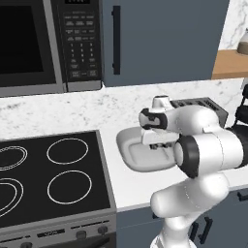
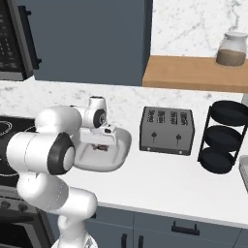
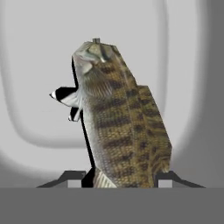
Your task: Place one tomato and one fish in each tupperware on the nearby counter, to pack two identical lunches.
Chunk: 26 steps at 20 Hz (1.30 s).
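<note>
Fish [image 3: 120, 122] hung between the jaws of the gripper [image 3: 119, 177], which were closed on its tail end, right above a grey tupperware [image 3: 39, 65]. So the job looked to be in the middle of one step: the fish was carried over the tray but not yet let go. The tupperware [image 1: 133, 157] sat on the white bench [image 1: 116, 186] beside the stovetop [image 1: 48, 177], with the toaster [image 2: 167, 130] near it. The inside of the tray looked empty below the fish, though the arm hid a small part of it. Tomatoes and a second tray were still to be dealt with, as far as could be judged.
</note>
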{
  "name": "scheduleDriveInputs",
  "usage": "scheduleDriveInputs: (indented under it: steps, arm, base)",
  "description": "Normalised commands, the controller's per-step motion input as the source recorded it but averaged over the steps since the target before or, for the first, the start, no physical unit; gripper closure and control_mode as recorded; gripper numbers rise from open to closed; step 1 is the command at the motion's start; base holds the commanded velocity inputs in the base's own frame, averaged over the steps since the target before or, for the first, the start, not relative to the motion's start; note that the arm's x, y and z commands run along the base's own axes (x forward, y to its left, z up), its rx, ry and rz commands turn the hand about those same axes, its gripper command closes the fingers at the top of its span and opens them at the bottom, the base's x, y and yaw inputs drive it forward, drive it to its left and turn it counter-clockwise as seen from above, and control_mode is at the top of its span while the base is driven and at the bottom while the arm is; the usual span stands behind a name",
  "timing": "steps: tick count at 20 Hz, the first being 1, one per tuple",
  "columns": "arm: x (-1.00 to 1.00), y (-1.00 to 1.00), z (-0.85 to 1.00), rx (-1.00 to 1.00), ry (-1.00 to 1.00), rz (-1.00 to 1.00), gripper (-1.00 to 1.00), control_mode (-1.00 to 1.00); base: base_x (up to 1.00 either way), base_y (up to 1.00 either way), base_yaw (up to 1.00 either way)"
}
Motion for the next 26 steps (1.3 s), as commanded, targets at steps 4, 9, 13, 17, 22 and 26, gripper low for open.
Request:
scheduleDriveInputs:
  steps: [4,9,13,17,22,26]
  arm:
    - [0.42,-0.05,-0.6,0.0,0.04,0.11,1.0,-1.0]
    - [0.18,0.0,-0.66,0.0,0.0,0.12,1.0,-1.0]
    - [-0.07,0.0,-0.2,0.0,-0.01,0.06,1.0,-1.0]
    - [-0.18,0.0,0.0,0.0,-0.15,0.01,1.0,-1.0]
    - [0.07,0.0,0.01,0.01,-0.16,-0.04,1.0,-1.0]
    - [0.24,0.01,0.0,0.0,-0.02,-0.07,1.0,-1.0]
  base:
    - [0.0,0.0,0.0]
    - [0.0,0.0,0.0]
    - [0.0,0.0,0.0]
    - [0.0,0.0,0.0]
    - [0.0,0.0,0.0]
    - [0.0,0.0,0.0]
